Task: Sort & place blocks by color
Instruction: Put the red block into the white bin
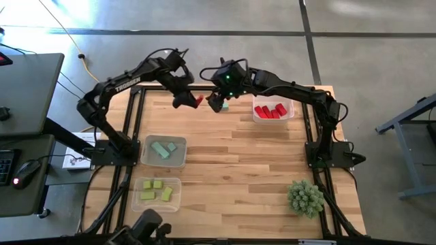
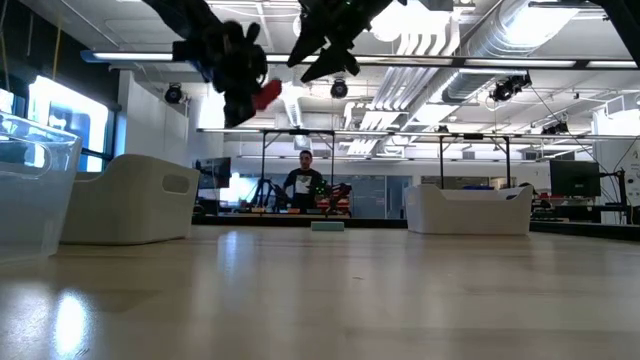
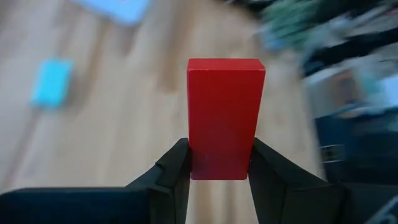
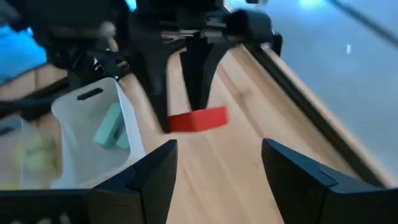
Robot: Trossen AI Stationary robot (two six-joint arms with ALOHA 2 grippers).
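Wood worktop (image 1: 238, 156): pale planked surface carrying three trays and a spiky green plant ball (image 1: 304, 197) near the right front corner.
Tray with red blocks (image 1: 274, 111): far right of the worktop, holding several red pieces.
Tray with teal blocks (image 1: 165, 151): left side, holding teal pieces.
Tray with yellow-green blocks (image 1: 159, 190): left front, just in front of the teal tray.
Left gripper (image 1: 193, 101): raised above the far edge of the worktop, clamped on a red bar (image 3: 225, 118) by its lower end only.
Right gripper (image 1: 219, 102): hovering just beside the left one, fingers spread and empty, facing the red bar.
Loose teal block (image 1: 224, 104): on the worktop near the far edge, under the right gripper.
Risk, hand-over: if the bar is to pass between arms, the two grippers are close enough to collide.
Risk, grip: the bar is pinched near one end, so it could pivot or slip and fall outside the red tray.
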